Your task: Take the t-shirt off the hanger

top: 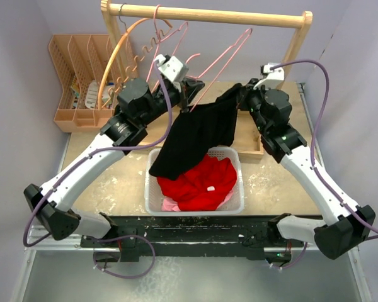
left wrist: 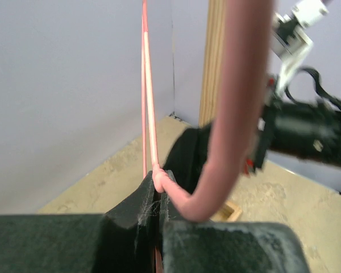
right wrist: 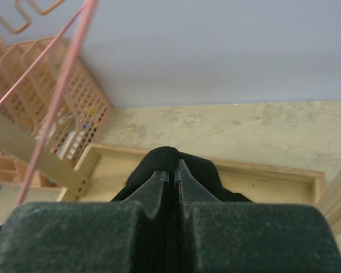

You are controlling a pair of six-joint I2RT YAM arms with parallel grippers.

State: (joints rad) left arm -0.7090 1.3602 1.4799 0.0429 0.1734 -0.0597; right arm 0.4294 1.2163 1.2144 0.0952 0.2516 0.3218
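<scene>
A black t-shirt [top: 198, 133] hangs in the air between my two grippers, above a white basket. A pink wire hanger [top: 225, 53] slants up from the shirt's left corner toward the wooden rail. My left gripper [top: 190, 99] is shut on the hanger's lower corner; in the left wrist view the jaws [left wrist: 160, 190] pinch the pink hanger [left wrist: 230, 114], with the black shirt [left wrist: 188, 154] just behind. My right gripper [top: 240, 97] is shut on the shirt's upper right edge; in the right wrist view [right wrist: 172, 173] black fabric [right wrist: 162, 159] bulges over the closed jaws.
A wooden rack [top: 208, 15] holds other pink and orange hangers [top: 116, 56]. The white basket [top: 152, 198] holds red clothing [top: 198, 182]. An orange organiser [top: 72, 75] stands back left. A shallow wooden tray [right wrist: 267, 177] lies behind the right gripper.
</scene>
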